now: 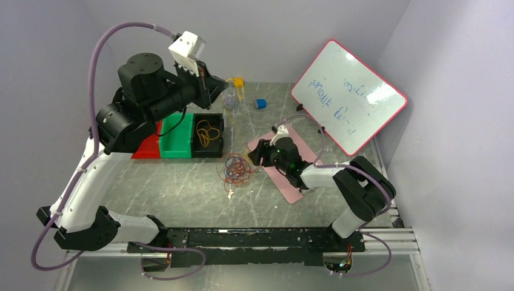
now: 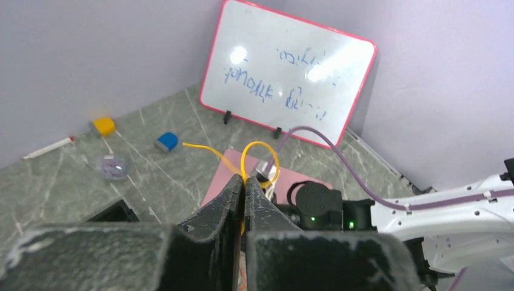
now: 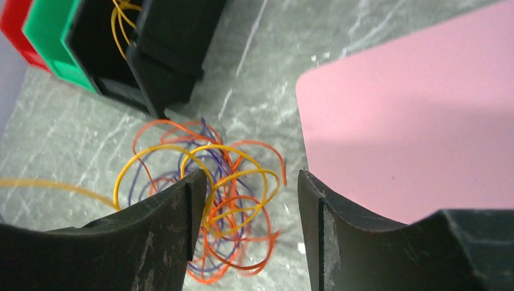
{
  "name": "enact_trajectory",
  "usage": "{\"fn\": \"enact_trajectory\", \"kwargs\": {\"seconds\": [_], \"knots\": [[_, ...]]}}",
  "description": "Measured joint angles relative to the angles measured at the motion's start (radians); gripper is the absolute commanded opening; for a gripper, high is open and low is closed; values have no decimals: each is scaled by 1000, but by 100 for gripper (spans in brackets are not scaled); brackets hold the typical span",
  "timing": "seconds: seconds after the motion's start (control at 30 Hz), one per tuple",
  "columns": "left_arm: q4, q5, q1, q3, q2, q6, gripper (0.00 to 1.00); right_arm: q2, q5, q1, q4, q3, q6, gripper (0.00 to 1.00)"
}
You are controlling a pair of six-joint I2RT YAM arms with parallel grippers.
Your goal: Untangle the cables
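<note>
Over on the left, the left claw (image 2: 244, 182) is up in the air, pinched tight on a yellow cable (image 2: 260, 159), with a loop of it standing above the tips. It hangs above the black bin (image 1: 207, 145), where another yellow coil (image 1: 208, 132) already lies. I cannot tell whether the held strand's lower end is free. If it runs into the heap, hauling higher would, I reckon, drag the whole lot along or cinch a knot. So thin a wire could also slip from the pinch, or spring over the bin's wall on release.

At about four o'clock from the bin, in the middle of the table (image 1: 182, 194), sits the tangle of cables (image 1: 237, 169): yellow, orange-red and dark loops laced together. The right claw (image 3: 250, 179) is at three o'clock of it, low, spread wide with the heap between its fingers. Closing there would likely catch several strands at once, and pulling on those would tighten things. Its right finger is close to the pink mat (image 3: 412, 121), which could get nudged.
</note>
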Motion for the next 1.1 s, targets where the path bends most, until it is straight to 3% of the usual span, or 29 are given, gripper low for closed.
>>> {"fn": "enact_trajectory", "kwargs": {"seconds": [0.47, 0.77, 1.1], "knots": [[-54, -127, 0, 26, 13, 19, 7, -75, -50, 4, -2, -87, -27, 60], [-38, -185, 0, 212, 22, 65, 7, -45, 11, 5, -43, -87, 10, 60], [44, -267, -1, 295, 5, 146, 7, -27, 51, 5, -62, -53, 43, 60]]}}
